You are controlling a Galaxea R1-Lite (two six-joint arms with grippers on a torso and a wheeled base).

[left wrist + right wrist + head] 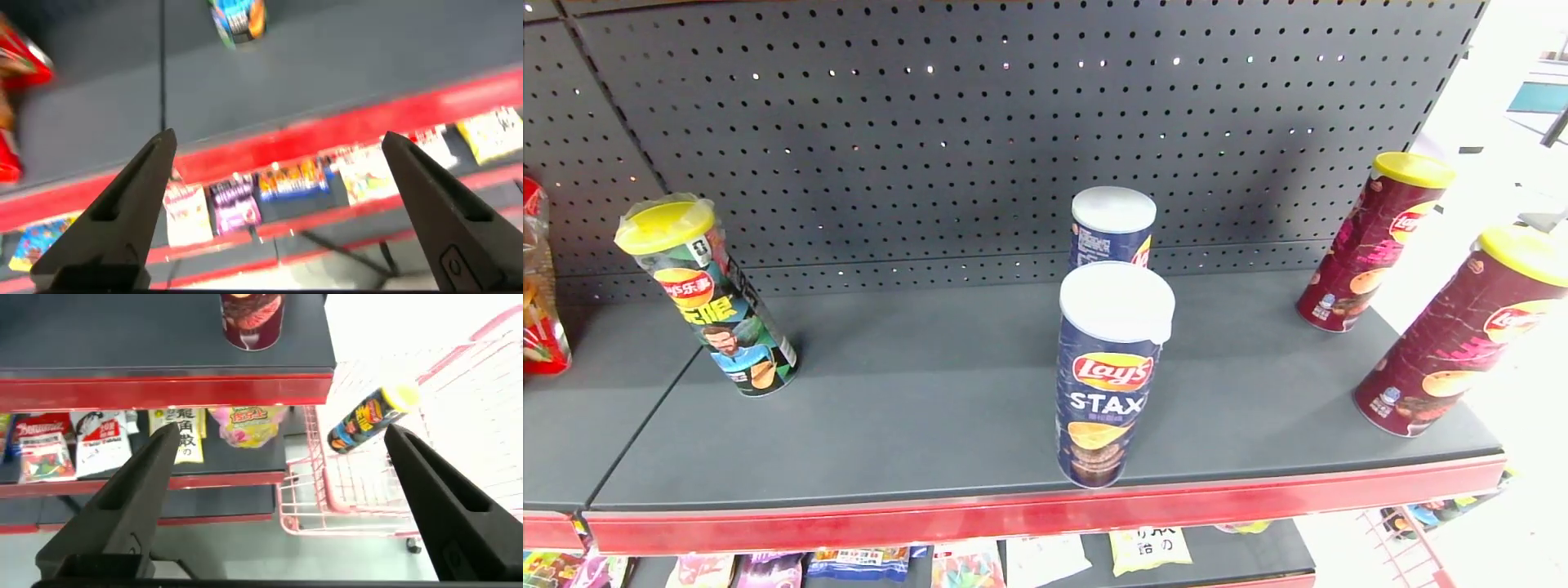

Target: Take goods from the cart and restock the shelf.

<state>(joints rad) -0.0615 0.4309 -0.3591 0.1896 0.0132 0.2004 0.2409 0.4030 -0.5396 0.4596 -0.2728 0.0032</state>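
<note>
Shelf (pixel 915 408): dark grey deck, red front edge, perforated grey back panel. Centre cans (pixel 1104 384): navy, white lids. Right-side cans (pixel 1454 343): maroon, yellow lids. Left can (pixel 723 314): green-patterned, yellow lid. Cart (pixel 315 474): pink wire. Cart can (pixel 372 418): dark, yellow lid

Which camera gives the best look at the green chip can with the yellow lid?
The head view: the green chip can stands whole on the shelf, lid to base. The left wrist view catches just its lower end, blurred.

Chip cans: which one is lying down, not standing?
The yellow-lidded dark can in the pink cart, in the right wrist view. The five on the shelf all stand upright.
</note>
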